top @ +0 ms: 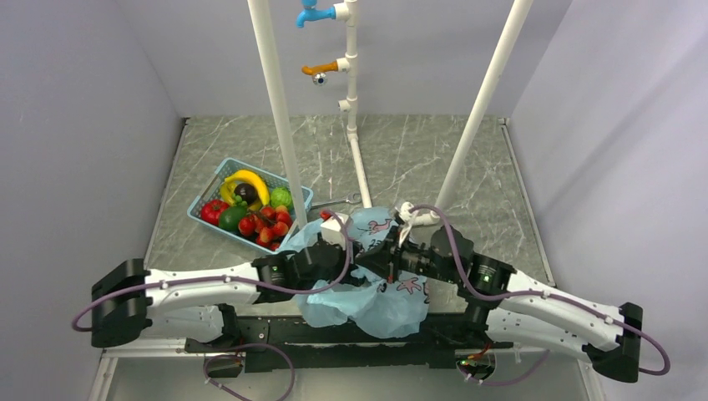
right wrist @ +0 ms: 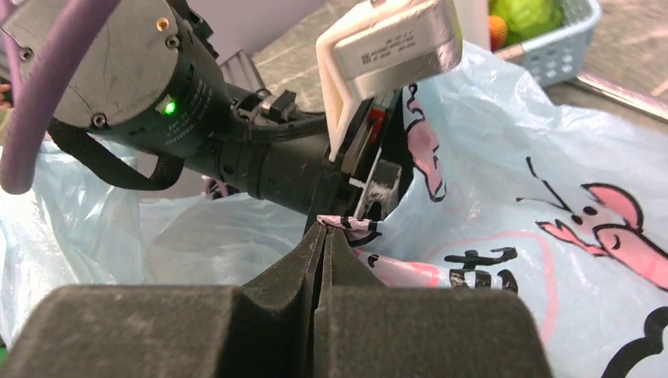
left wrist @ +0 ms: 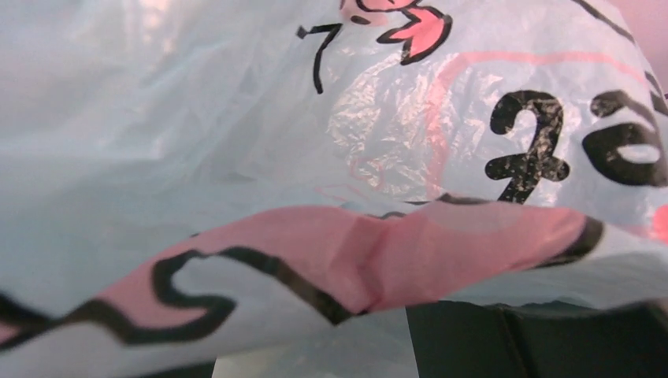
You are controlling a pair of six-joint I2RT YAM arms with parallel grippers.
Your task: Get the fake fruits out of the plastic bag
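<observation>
The thin light-blue plastic bag [right wrist: 504, 157] is pinched tight by the right gripper [right wrist: 323, 236]; the left gripper [right wrist: 370, 181] is open. Tugged hard, the bag could be torn.

A grey marbled table [top: 417, 150] fills the middle of my overhead view, with pale walls [top: 83, 100] around it. Left of centre sits a blue basket [top: 204, 194]. In it I see yellow bananas [top: 249, 180] at the upper edge and a dark round fruit just below them. A left pole [top: 278, 109] and a right pole [top: 484, 100], both white, slant up from the table. Between them stands a white pipe [top: 352, 92] bearing a blue tap [top: 313, 15] at top centre and an orange tap [top: 321, 67] beneath.
</observation>
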